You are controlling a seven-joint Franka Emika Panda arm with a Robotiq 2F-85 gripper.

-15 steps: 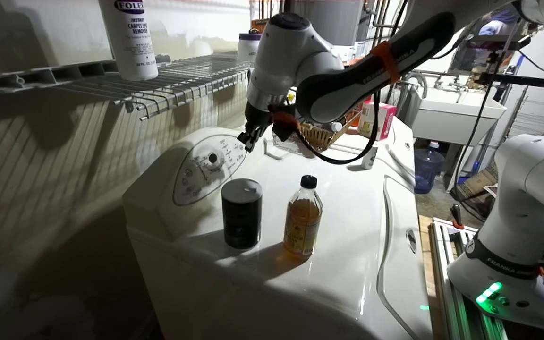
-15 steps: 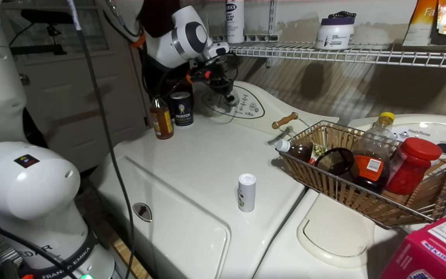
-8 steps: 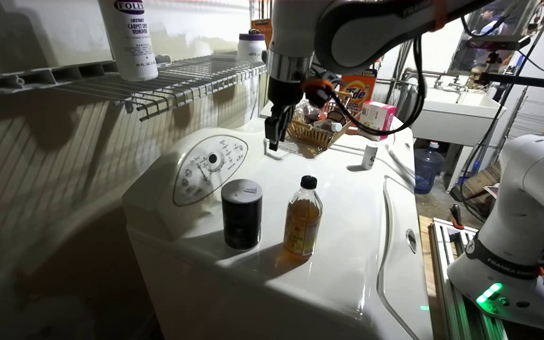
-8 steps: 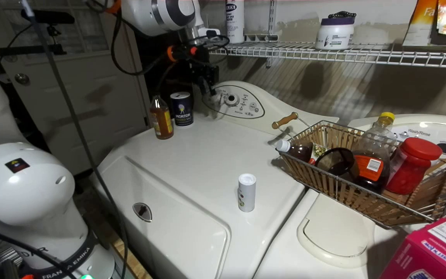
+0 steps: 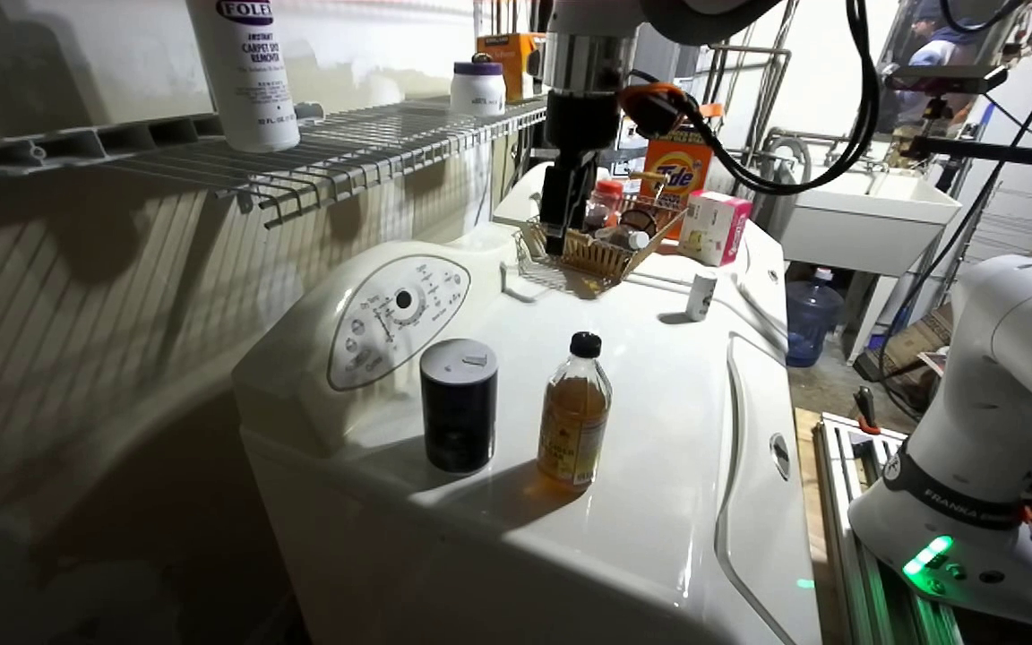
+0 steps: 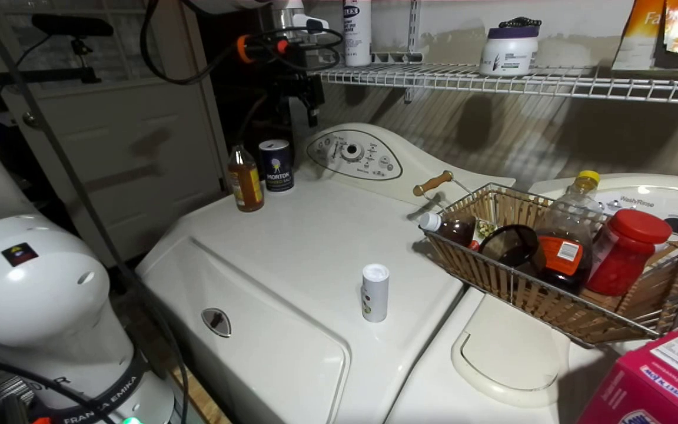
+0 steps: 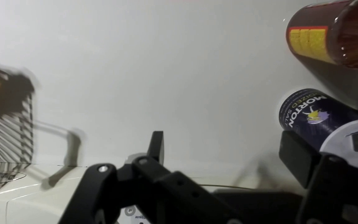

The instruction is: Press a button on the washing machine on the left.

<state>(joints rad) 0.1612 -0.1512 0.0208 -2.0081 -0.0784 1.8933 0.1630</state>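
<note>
The white washing machine (image 5: 641,394) has an oval pale control panel (image 6: 374,154) with a round dial (image 6: 352,150), seen whole in both exterior views. My gripper (image 5: 555,246) hangs above the machine's top, fingers pointing down, apart from the panel. In an exterior view the gripper (image 6: 313,118) appears higher than the panel's far end. The wrist view has the gripper (image 7: 222,137) with jaws spread wide and nothing between them. Only a small corner of the panel (image 7: 132,214) peeks out beneath a finger there; the dial is hidden in that view.
A dark salt can (image 6: 277,168) and an amber bottle (image 6: 246,185) stand on the machine near the panel. A small white shaker (image 6: 375,294) and a loaded basket (image 6: 462,268) stand farther along. A wire shelf (image 5: 373,152) juts from the wall above.
The gripper was at the control panel by the dial a second ago. It has risen and backed away from the panel, and its fingers have come apart.
</note>
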